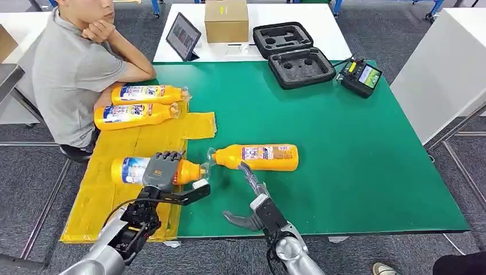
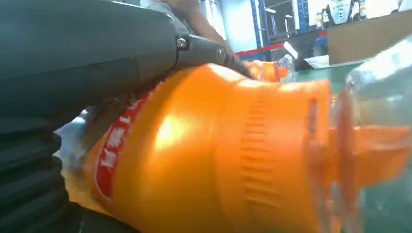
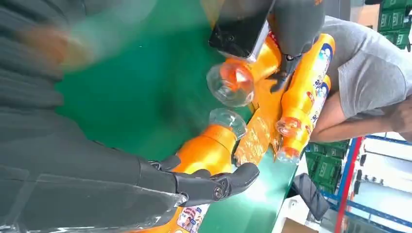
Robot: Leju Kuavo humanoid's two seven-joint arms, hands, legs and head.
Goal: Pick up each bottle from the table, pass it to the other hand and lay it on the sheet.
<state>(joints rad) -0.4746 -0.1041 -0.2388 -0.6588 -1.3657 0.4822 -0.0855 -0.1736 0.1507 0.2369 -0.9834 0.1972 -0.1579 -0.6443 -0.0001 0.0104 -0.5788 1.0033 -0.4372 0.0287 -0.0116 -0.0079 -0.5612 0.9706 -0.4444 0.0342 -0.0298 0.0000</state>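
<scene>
The left arm reaches in from the lower left over the near end of the crinkled yellow plastic sheet (image 1: 143,137). Its left hand (image 1: 162,170) is wrapped over the top of an orange plastic detergent bottle with a clear cap (image 1: 150,171), fingers curled around the body just behind the neck; the bottle lies on its side, cap pointing toward the green table mat (image 1: 344,149). In the left wrist view the index finger lies along this bottle's shoulder (image 2: 233,160).

The right arm comes up from the bottom centre. Its right hand (image 1: 252,195) holds nothing, fingers spread and stretched forward, fingertips just beside a second orange detergent bottle with a printed label (image 1: 258,156) that lies on its side on the green mat, cap toward the sheet. Whether the fingertips touch it cannot be told.

Two more orange bottles (image 1: 143,104) lie side by side at the far end of the sheet, next to a seated person in a grey shirt (image 1: 71,69).

Beyond the mat, an open black foam-lined case (image 1: 292,54) holds empty cut-out pockets. A closed brown cardboard box (image 1: 226,20), a tablet (image 1: 183,36) and a black handheld controller with a screen (image 1: 361,76) stand near it.
</scene>
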